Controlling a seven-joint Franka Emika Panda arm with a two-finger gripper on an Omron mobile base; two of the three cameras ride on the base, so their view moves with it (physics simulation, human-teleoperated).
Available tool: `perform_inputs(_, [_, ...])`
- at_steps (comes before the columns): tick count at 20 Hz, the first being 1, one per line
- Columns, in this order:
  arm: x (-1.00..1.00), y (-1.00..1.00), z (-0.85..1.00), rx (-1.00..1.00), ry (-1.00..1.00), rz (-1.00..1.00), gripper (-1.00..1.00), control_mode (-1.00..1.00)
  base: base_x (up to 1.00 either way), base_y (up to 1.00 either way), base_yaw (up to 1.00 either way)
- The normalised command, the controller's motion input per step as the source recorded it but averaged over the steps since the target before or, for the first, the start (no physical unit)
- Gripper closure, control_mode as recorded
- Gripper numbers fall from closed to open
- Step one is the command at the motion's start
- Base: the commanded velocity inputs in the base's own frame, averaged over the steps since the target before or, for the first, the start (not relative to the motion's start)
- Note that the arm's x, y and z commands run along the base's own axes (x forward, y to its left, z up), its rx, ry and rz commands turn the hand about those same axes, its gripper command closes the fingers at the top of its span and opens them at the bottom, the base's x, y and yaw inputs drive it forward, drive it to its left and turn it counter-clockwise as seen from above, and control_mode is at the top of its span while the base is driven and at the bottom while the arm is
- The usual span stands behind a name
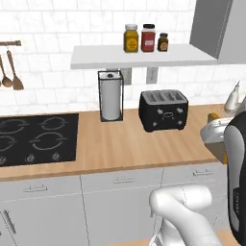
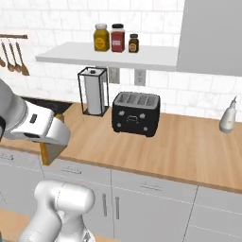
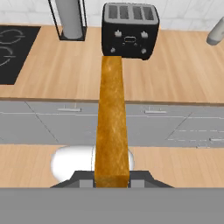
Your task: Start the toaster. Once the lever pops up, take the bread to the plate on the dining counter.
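White tile backs the wood counter (image 1: 144, 144) in the left base view, where the toaster (image 1: 163, 110) stands beside a paper towel holder (image 1: 111, 96), a cooktop (image 1: 36, 139) further left and three jars (image 1: 146, 38) on the shelf above.

From the right base view, the arm has the bread (image 2: 47, 152) at its end, hanging below the wrist near the counter's front edge, well apart from the toaster (image 2: 136, 113).

Looking along the gripper (image 3: 112, 181) in the hand view, the fingers are closed on the bread (image 3: 112, 127), which sticks out long toward the toaster (image 3: 130, 30). The hold is at one end only (a thin purchase), so a fast swing toward the dining counter could lever the slice loose or knock it against the counter edge.
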Motion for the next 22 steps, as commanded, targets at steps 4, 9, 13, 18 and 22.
perform_inputs(4, [0.0,0.0,0.0,0.0,0.0,0.0,1.0,1.0,-0.87,0.0,0.57])
perform_inputs(9, [0.0,0.0,0.0,0.0,0.0,0.0,1.0,1.0,-0.46,0.0,0.88])
perform_inputs(13, [0.0,0.0,0.0,0.0,0.0,0.0,1.0,1.0,-0.12,0.0,1.0])
perform_inputs(18, [0.0,0.0,0.0,0.0,0.0,0.0,1.0,1.0,-0.04,0.0,1.0])
perform_inputs(22, [0.0,0.0,0.0,0.0,0.0,0.0,1.0,1.0,-0.01,0.0,1.0])
